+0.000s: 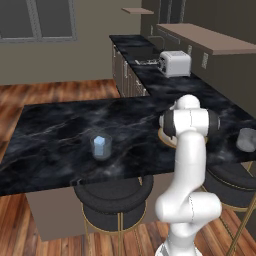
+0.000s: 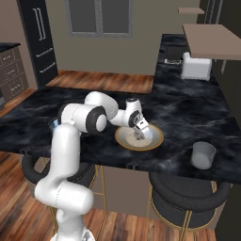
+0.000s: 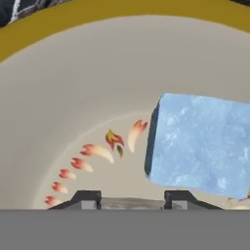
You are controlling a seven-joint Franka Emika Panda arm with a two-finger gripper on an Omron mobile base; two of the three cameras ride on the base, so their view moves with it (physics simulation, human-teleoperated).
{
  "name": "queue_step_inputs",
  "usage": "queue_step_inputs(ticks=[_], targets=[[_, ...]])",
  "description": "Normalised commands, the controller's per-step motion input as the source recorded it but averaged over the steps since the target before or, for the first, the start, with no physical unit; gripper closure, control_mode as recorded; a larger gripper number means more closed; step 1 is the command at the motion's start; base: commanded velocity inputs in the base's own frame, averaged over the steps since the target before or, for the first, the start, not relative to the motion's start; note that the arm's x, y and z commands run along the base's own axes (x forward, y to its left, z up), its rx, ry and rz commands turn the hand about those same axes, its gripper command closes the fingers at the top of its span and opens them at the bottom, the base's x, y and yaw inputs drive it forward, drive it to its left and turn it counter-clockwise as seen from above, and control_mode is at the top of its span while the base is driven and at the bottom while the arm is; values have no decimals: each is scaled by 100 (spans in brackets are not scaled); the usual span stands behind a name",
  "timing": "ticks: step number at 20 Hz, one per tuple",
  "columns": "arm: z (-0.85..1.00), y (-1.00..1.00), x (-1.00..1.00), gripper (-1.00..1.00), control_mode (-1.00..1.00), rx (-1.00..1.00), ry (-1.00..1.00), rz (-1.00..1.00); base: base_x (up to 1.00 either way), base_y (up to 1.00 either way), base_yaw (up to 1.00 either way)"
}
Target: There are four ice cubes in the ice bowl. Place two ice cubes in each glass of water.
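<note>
Roughly, the task looks part done. The near glass (image 1: 101, 146), standing on the desk (image 1: 55, 125) well apart from the ice bowl (image 2: 153, 139), has pale-blue ice showing inside. The count isn't clear: at least one cube, maybe two stacked. The far glass (image 2: 203, 155), on the other side of the bowl near the desk edge, reads plain grey with no blue in it, so probably nothing is delivered there yet.

The hand (image 2: 139, 133) is down inside the bowl with the arm reaching over the rim. The jaws are open. In the hand view one ice cube (image 3: 200, 146) lies on the bowl's beige floor next to the painted flame marks. It sits off toward one fingertip (image 3: 178, 197) rather than centred between the two, so the hand isn't gripping that cube. The rest of the bowl's contents can't be made out from the base views, because the hand covers the middle.

Judgement:
- First glass is loaded or nearly so.
- Second glass still needs its two cubes.
- Current step is a pickup in the bowl.
- Main risk is a missed or edge grip on a small, slippery cube.
</note>
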Motion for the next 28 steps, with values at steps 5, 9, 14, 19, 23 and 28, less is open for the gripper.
queue_step_inputs(ticks=[5,9,14,19,23,28], targets=[[5,0,-25,100,-100,0,-6,-8,0,0,0],[60,0,-11,100,-100,3,-9,-7,0,0,0],[89,2,-3,100,-100,0,0,-4,0,0,0],[49,-38,-39,100,-100,0,0,-8,0,0,0],[21,-94,-46,100,-100,3,0,-20,0,0,0],[8,-94,-40,100,-100,2,0,-28,0,0,0]])
